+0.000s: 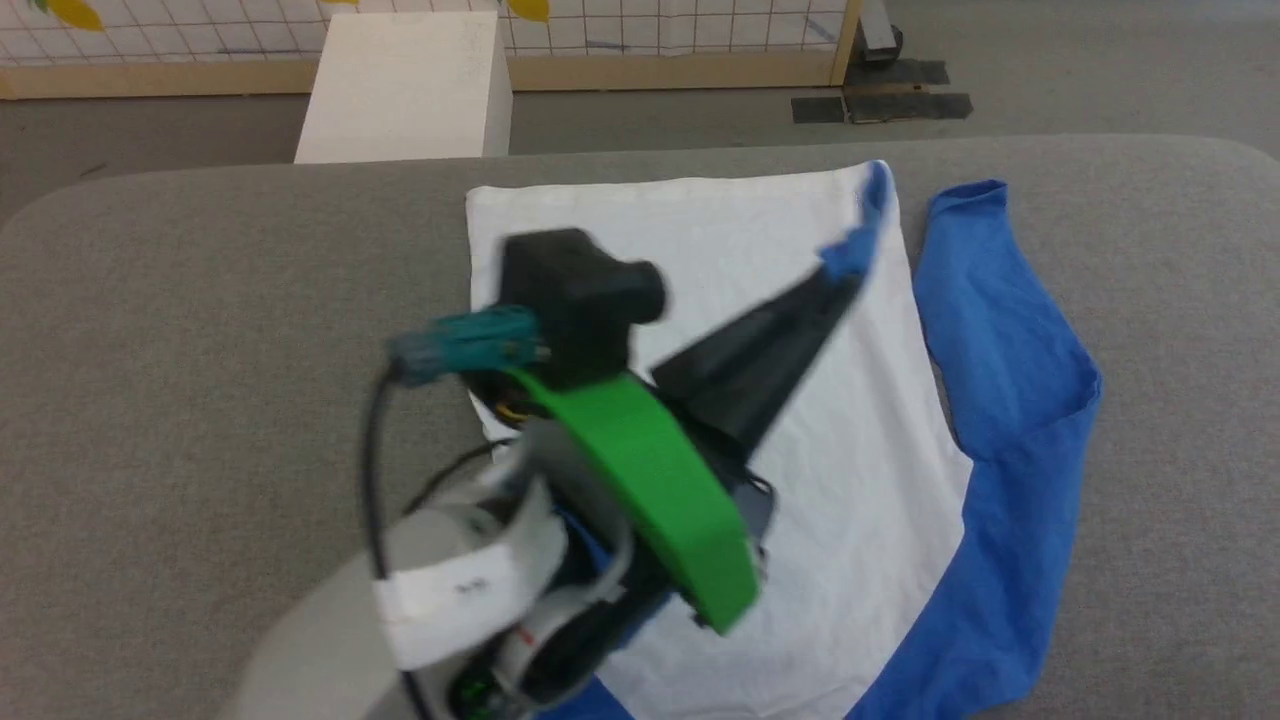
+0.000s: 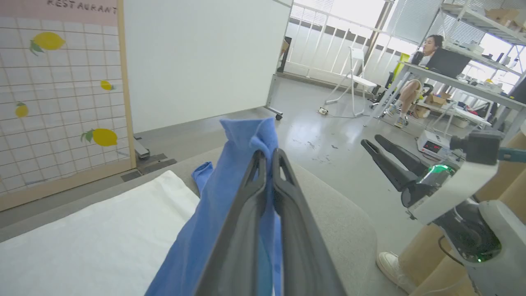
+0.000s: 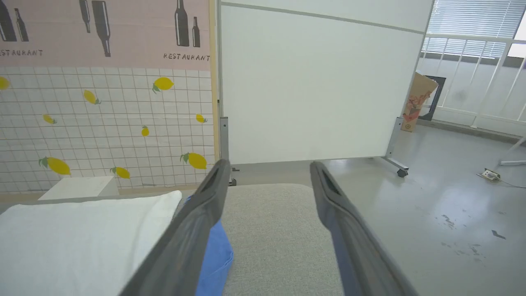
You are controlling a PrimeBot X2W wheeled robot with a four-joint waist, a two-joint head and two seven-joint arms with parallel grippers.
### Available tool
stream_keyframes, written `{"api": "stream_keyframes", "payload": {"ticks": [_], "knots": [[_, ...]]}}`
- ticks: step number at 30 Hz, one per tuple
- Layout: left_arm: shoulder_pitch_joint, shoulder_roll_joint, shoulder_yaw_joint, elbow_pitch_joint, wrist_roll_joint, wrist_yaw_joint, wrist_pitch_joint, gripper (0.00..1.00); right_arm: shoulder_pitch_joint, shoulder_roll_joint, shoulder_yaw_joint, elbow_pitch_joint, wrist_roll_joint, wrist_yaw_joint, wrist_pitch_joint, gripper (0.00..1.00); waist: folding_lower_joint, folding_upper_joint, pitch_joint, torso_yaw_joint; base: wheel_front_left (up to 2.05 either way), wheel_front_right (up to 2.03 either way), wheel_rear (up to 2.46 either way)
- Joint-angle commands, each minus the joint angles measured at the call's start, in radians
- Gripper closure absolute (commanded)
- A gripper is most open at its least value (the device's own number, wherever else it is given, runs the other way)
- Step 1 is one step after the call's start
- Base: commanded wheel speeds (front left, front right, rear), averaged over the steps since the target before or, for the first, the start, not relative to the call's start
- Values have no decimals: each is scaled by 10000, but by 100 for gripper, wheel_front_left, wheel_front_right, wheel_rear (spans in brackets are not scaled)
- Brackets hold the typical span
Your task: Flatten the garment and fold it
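up close, the left hand (image 1: 846, 272) is clamped on a bunched blue sleeve end (image 2: 250, 131) of the garment (image 1: 800, 480). its two dark fingers (image 2: 246, 197) are pressed together, with the fabric squeezed between them and poking out past the tips. in the head view that pinch sits over the white body (image 1: 700, 220), toward its 1 o'clock corner, and blue cloth trails back along the fingers. the white body lies spread flat on the grey bench (image 1: 200, 350). a second blue sleeve (image 1: 1000, 330) lies on the bench at 3 o'clock of the body, bending down toward 5 o'clock. the right hand (image 3: 269, 166) has its fingers spread wide with nothing between them, over the bench, with blue fabric just beside one finger. beyond the bench at 11 o'clock, a white box (image 1: 400, 90) stands on the floor before a lemon-patterned partition (image 1: 150, 40). a person (image 2: 415, 82) sits at a desk well apart, at 2 o'clock in the left wrist view.
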Motion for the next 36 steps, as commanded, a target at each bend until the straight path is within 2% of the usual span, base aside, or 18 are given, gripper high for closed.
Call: {"api": "stream_keyframes", "payload": {"ticks": [1, 6, 15, 20, 21, 22, 23, 30, 36], "knots": [[-221, -315, -362, 319, 171, -121, 10, 100, -187, 11, -147, -104, 56, -15, 59, 0, 1, -1, 173, -232, 0, 0, 0], [82, -1520, -1723, 2113, 398, -413, -397, 100, -290, 11, -573, -212, 204, -15, 119, 0, 1, -1, 454, -596, 0, 0, 0], [295, -2444, -3291, 6593, 1235, -1276, -1503, 100, -488, 11, -143, 104, 568, -15, -84, 0, 1, -1, 1138, -1162, 0, 0, 0], [390, -2826, -3613, 8696, 933, -1524, -2030, 100, -692, 11, 331, 360, 588, -15, -254, 0, 1, -1, 1405, -1527, 0, 0, 0], [346, -2860, -3695, 9055, 910, -1533, -2180, 91, -738, 11, 422, 416, 578, -15, -283, 0, 1, -1, 1440, -1585, 0, 0, 0], [306, -2877, -3775, 9300, 878, -1567, -2287, 30, -770, 11, 476, 456, 568, -15, -305, 0, 1, -1, 1456, -1617, 0, 0, 0], [281, -2888, -3840, 9468, 724, -1600, -2445, 0, -803, 11, 528, 503, 556, -15, -328, 0, 1, -1, 1462, -1647, 0, 0, 0], [-323, -2897, -4213, 9119, -290, -1548, -3521, 0, -741, 11, 530, 732, 433, -15, -354, 0, 1, -1, 1150, -1453, 0, 0, 0], [-895, -2780, -3278, 8434, -638, -1235, -4678, 0, -533, 11, 552, 652, 341, -15, -144, 0, 1, -1, 616, -950, 0, 0, 0]]}}
